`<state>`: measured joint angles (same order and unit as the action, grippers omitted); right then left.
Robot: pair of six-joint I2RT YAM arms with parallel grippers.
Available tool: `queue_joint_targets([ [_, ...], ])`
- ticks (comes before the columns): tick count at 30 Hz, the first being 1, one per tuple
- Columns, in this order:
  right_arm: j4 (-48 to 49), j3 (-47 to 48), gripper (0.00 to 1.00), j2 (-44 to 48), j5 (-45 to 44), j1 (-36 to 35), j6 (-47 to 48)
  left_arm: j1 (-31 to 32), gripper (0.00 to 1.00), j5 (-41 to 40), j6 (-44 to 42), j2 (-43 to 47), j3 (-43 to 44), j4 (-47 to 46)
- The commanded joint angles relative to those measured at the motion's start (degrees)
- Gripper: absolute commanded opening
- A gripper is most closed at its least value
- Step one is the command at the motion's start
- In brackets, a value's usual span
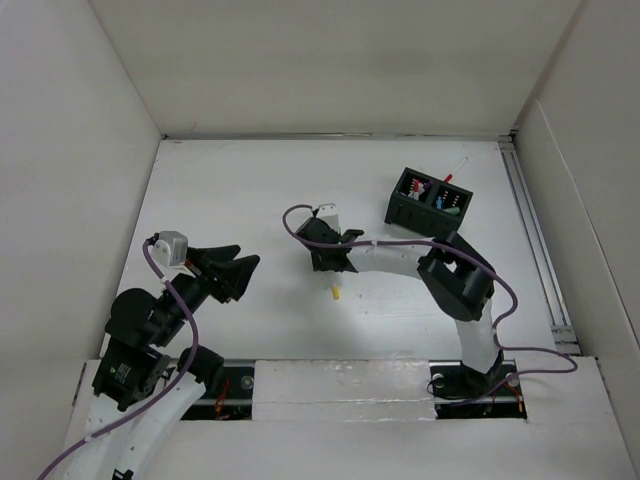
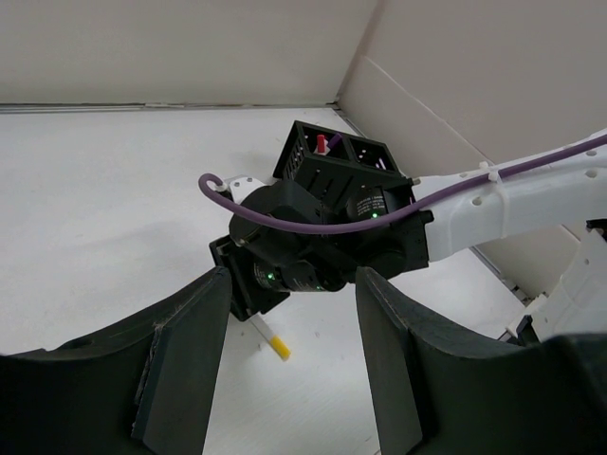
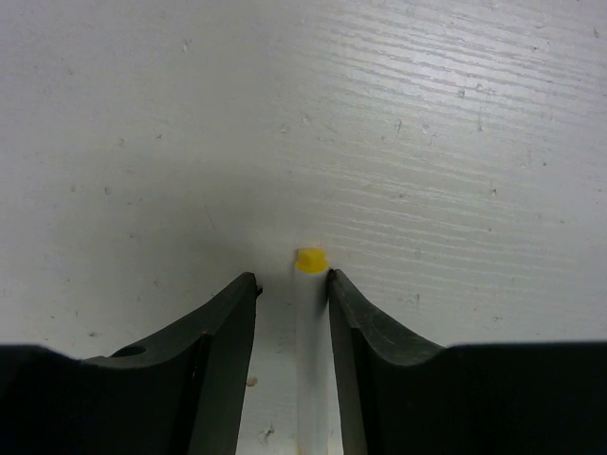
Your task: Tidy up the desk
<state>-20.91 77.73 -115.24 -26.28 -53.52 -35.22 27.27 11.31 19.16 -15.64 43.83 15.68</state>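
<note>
Right wrist view: right gripper (image 3: pixel 292 282), jaws parted astride a white yellow-capped pen (image 3: pixel 311 365) lying on the desk (image 3: pixel 427 142), apparently poised to grasp it for the organizer box (image 1: pixel 430 199); left gripper (image 2: pixel 292 284) agape, empty.

The left arm (image 1: pixel 165 315) is folded close to its base, and the left gripper (image 1: pixel 243 270) is raised and points right with its fingers (image 2: pixel 185 365) spread wide. The right arm (image 1: pixel 455 285) bends at the elbow and reaches left. The right gripper (image 3: pixel 292 284) is tipped down low, its jaws only narrowly parted.
</note>
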Motion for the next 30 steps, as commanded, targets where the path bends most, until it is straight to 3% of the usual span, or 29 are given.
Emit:
queue_joint_targets([
  [1, -6.59, 1.19, 0.42, -3.49, 5.18, 1.13, 1.91, -0.20, 0.51, 0.73, 0.00, -0.89, -0.15, -2.41],
  [10, -11.18, 3.57, 0.34, -4.29, 10.37, 3.50, 4.63, -0.20, 0.51, 0.38, -0.09, -0.44, -0.33, -2.41],
  [19, -10.03, 1.10, 0.00, -3.59, 12.66, 5.26, 6.13, -0.20, 0.51, 0.82, -0.09, -0.71, -0.15, -2.50],
  [26, -2.49, -3.90, 0.00, 6.94, 8.36, 5.79, 2.62, -0.20, 0.51, 0.73, 0.00, -0.80, -0.24, -2.67],
  [30, 9.96, -11.35, 0.00, 18.79, 5.20, 6.32, 0.60, -0.20, 0.51, 0.73, -0.09, -0.80, -0.15, -2.59],
])
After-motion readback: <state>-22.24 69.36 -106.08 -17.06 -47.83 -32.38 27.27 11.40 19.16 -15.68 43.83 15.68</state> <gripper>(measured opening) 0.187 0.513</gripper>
